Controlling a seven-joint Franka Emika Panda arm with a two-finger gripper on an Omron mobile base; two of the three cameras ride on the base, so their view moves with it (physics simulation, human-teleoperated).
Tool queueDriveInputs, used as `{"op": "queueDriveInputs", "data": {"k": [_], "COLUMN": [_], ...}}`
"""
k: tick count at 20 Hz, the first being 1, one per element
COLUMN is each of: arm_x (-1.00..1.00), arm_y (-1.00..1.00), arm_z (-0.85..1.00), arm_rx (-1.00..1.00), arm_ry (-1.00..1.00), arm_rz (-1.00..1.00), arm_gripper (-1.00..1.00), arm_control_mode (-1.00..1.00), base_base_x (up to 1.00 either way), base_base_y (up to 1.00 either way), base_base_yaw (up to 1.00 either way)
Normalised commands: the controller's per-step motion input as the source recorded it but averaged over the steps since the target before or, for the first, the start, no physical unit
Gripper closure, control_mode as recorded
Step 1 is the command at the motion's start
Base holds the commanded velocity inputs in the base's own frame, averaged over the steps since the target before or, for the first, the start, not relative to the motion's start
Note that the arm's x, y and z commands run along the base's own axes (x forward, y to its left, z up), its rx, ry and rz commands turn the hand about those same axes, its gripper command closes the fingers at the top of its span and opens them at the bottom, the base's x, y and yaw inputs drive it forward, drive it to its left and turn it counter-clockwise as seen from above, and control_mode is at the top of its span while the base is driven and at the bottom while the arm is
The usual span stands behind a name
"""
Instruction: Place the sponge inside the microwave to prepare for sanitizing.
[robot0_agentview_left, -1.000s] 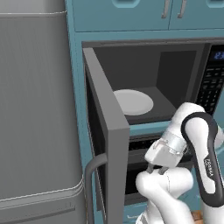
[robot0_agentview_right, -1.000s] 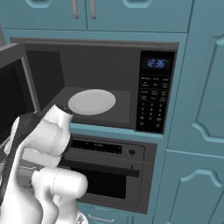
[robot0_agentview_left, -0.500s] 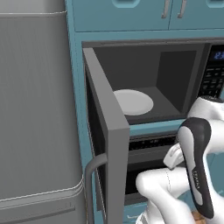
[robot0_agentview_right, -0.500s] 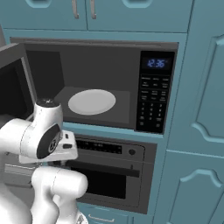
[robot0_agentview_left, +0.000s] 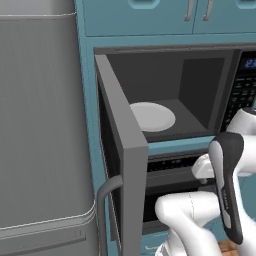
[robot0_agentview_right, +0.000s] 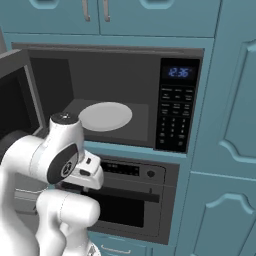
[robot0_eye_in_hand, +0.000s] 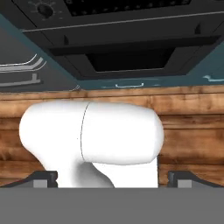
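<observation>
above the oven (robot0_agentview_right: 131, 192), microwave (robot0_agentview_right: 117, 92) gapes, turntable (robot0_agentview_right: 105, 116) pale.

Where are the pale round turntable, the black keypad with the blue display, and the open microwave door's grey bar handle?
Pale round turntable (robot0_agentview_right: 105, 116), right base view: its centre.
Black keypad with blue display (robot0_agentview_right: 176, 117), right base view: among the buttons.
Grey vertical bar handle (robot0_agentview_left: 103, 210), left base view: upper stretch of the bar.

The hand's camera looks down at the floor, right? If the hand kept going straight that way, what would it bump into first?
Probably the robot's own white body, which sits right ahead between the open fingers. Past it lies the wooden floor, below the oven. Depth is hard to judge.
</observation>
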Motion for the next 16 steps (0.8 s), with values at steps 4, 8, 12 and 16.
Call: {"op": "queueDriveInputs", "data": {"k": [4,8,12,16], "arm_x": [0.01,0.02,0.0,-0.01], "arm_y": [0.08,0.0,0.0,0.0], "arm_z": [-0.02,-0.11,0.0,-0.09], "arm_rx": [-0.04,-0.17,0.0,0.0], "arm_ry": [0.0,0.0,0.0,0.0], "arm_rz": [-0.09,0.0,0.0,0.0], "arm_gripper": [-1.0,-1.0,-1.0,-1.0], "arm_control_mode": [-1.0,-1.0,-1.0,-1.0], "base_base_x": [0.0,0.0,0.0,0.0], "base_base_y": [0.0,0.0,0.0,0.0], "base_base_yaw": [0.0,0.0,0.0,0.0]}}
